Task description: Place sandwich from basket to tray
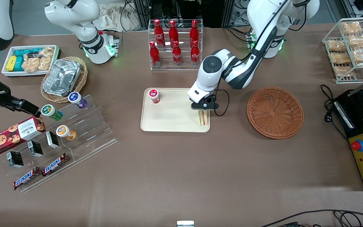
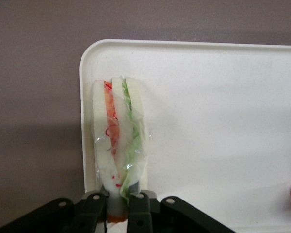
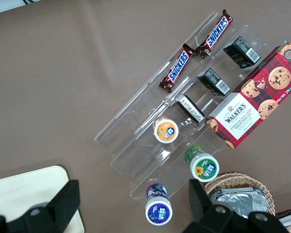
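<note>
Where writing can be read, I make out "SNICKERS" on two bars (image 3: 193, 54) and "WALKERS" on a red tartan cookie box (image 3: 254, 105) by the clear stand (image 3: 150, 145), well away from the gripper (image 1: 203, 109) toward the parked arm's end; the red bottles (image 1: 175, 42) in the rack farther from the front camera than the gripper carry white script I cannot read. The sandwich (image 2: 118, 138) is a wedge of white bread with red, orange and green layers under clear wrap, standing on edge in the corner of the tray (image 1: 169, 117), and I see the fingers (image 2: 139, 213) closed narrowly on its end. The wrist view alone shows that grip and the wrap; the front view alone shows the basket (image 1: 275, 112) just beside the gripper, toward the working arm's end, and a red-capped jar (image 1: 153, 95) on the tray.
</note>
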Motion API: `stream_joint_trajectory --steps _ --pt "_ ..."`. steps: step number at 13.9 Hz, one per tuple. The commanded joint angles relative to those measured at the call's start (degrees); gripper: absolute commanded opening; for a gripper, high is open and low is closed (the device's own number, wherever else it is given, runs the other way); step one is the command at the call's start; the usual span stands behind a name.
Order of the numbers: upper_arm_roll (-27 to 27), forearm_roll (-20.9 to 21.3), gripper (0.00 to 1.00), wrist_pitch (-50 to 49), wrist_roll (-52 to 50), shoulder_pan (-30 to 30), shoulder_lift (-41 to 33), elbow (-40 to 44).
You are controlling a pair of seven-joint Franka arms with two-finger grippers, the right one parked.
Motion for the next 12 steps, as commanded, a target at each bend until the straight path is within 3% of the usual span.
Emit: stream_joint_trajectory --steps 1,2,4,8,12 --pt "0.9 2.05 0.44 0.47 -1.52 -0.96 -0.28 -0.22" --pt "1.16 2.31 0.76 -0.23 -1.44 -0.96 -0.63 -0.14" --pt "2.39 2.4 0.99 -4.16 -1.43 -0.69 -2.03 0.3" --pt "4.5 2.31 0.99 -12.33 -0.82 0.19 -7.56 1.87" --pt "7.48 1.43 0.99 -25.16 -0.56 1.41 -10.83 10.21"
